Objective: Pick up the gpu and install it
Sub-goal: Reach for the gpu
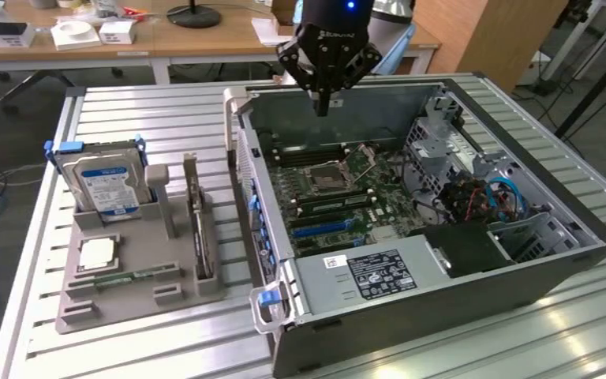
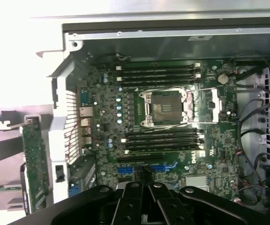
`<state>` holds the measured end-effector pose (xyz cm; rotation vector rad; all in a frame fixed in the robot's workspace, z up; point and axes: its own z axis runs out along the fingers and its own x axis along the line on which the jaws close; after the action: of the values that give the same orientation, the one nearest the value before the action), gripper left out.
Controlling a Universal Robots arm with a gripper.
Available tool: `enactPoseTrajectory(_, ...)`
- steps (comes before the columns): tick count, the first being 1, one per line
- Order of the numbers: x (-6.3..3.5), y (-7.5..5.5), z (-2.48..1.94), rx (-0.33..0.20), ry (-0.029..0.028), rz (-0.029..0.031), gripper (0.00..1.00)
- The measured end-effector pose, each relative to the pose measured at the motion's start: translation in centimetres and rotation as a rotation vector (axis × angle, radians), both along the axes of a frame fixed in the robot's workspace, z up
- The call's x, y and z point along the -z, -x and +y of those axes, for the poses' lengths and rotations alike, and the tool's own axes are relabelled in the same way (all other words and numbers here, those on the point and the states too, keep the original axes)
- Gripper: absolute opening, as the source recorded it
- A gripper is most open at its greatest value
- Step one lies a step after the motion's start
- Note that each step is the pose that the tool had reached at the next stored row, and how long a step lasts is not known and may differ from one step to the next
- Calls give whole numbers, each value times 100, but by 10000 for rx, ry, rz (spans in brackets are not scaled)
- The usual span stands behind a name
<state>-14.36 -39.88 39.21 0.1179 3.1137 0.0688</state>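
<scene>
Slatted alu table (image 1: 555,316), office desks w/ clutter behind. Noted biggest item on it: open PC case (image 1: 440,292) lying on its side, motherboard (image 1: 334,189) exposed, PSU (image 1: 377,272) at near end, cable bundle (image 1: 488,197) toward exterior view's right. Just beside case, toward exterior view's left: grey parts holder (image 1: 124,304). Found gripper (image 1: 323,106) hanging above inside of case, clenched tight, nothing in it; wrist view puts gripper (image 2: 143,187) over board's slot area, equally empty. Located gpu (image 1: 200,237) standing on edge in holder slot nearest the case, untouched; from wrist cam, gpu (image 2: 34,168) seen as green board w/ pale bracket at one end. Judged as approach stage: pick not begun, well apart from card. For a clean pick, prob. best to open jaws before descent, come straight down on top edge approx. mid-length, pinch board faces rather than components, lift vertical so as not to bind in slot. Watch hard drive (image 1: 103,185) w/ blue label upright at holder's far end, plus grey post (image 1: 161,197) close by card: little room alongside. Also on holder, out of the way: CPU chip (image 1: 97,253) lying flat, small green memory stick (image 1: 124,278) standing on edge. Marked blue slot (image 1: 319,229) on board as bare, no card seated; case's side wall standing between holder and board, to be cleared w/ card in hand.
</scene>
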Motion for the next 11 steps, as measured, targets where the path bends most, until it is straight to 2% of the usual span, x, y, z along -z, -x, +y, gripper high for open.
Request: enactPoseTrajectory(11,28,489,1,21,0,-1,10)
